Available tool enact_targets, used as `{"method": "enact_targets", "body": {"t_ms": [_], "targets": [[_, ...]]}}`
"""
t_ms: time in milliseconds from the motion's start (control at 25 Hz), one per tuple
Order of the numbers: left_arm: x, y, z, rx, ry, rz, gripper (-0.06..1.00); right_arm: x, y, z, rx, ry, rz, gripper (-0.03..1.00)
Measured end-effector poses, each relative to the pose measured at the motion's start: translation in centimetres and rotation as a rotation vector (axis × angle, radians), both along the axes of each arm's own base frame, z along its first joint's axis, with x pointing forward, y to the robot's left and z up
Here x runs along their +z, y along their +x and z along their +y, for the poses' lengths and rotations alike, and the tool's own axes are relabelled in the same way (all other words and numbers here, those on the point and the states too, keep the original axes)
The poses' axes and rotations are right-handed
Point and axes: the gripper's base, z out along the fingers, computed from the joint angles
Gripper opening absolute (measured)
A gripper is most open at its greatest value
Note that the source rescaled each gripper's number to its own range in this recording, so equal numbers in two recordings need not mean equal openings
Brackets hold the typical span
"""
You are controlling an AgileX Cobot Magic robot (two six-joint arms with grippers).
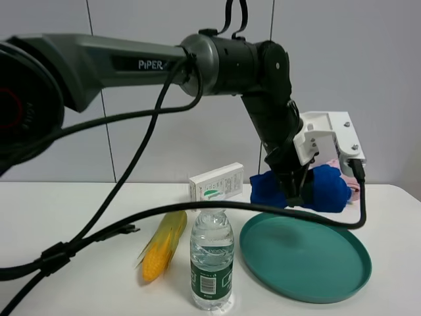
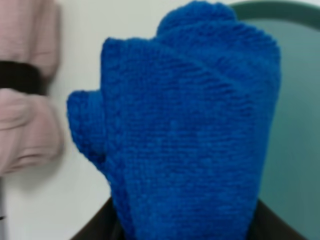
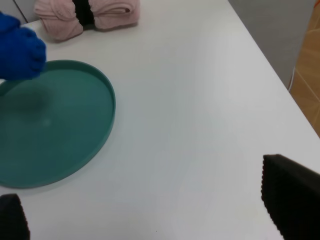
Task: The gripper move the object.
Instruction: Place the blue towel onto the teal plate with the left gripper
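A folded blue towel (image 1: 327, 187) hangs in my left gripper (image 1: 294, 195), just above the far rim of the teal plate (image 1: 309, 276). In the left wrist view the towel (image 2: 190, 125) fills the frame, pinched at its lower end by the dark jaws, with the plate (image 2: 295, 100) behind it. In the right wrist view the towel (image 3: 20, 50) hovers over the plate's edge (image 3: 107, 105). My right gripper (image 3: 150, 210) is open and empty over bare table to the right of the plate; one finger (image 3: 290, 195) shows large.
A rolled pink towel (image 3: 85, 15) lies behind the plate. A corn cob (image 1: 163, 245), a water bottle (image 1: 212, 260) and a white box (image 1: 217, 182) stand left of the plate. A white camera mount sits on my left gripper. A black cable (image 1: 197, 209) hangs from my left arm in front of the table.
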Motion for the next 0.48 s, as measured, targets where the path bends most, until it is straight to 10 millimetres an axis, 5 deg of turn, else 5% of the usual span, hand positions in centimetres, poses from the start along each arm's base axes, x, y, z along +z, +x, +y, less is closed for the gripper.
{"method": "enact_targets", "body": {"t_ms": [480], "targets": [[-5.5,1.0,-0.1,0.031,0.012,0.093,0.00,0.0,0.0,0.0,0.000,0.000,0.000,1.00]]}}
